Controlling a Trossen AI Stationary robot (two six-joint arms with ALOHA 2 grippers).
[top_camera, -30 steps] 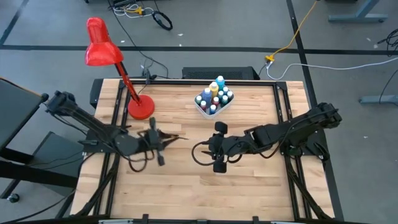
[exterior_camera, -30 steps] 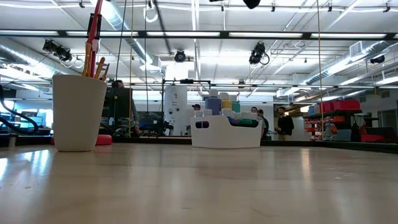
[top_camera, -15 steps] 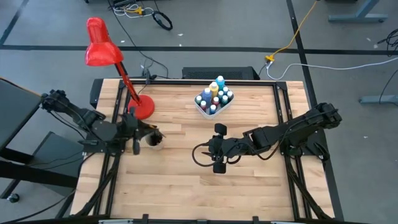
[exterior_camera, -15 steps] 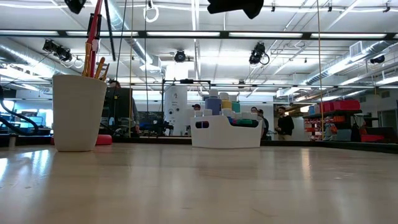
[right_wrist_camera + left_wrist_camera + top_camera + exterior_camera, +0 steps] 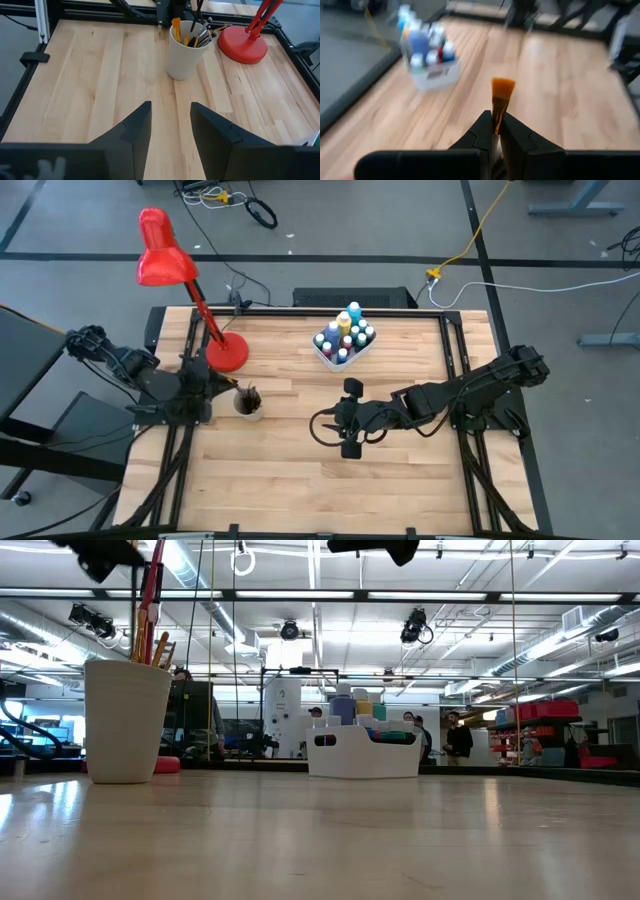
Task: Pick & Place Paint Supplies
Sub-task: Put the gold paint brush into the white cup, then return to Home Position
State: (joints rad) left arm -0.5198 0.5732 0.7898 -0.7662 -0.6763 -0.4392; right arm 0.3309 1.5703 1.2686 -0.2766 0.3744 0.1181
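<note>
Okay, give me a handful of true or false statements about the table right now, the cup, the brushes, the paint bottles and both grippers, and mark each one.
1. The left gripper is shut on a paintbrush with orange bristles. True.
2. The cup lies tipped over. False: it stands upright, with brushes in it.
3. The paint bottles sit in the white tray. True.
4. The right gripper holds a bottle. False: its fingers are open and empty.
5. The red lamp stands beside the right arm. False: it stands on the left arm's side.
</note>
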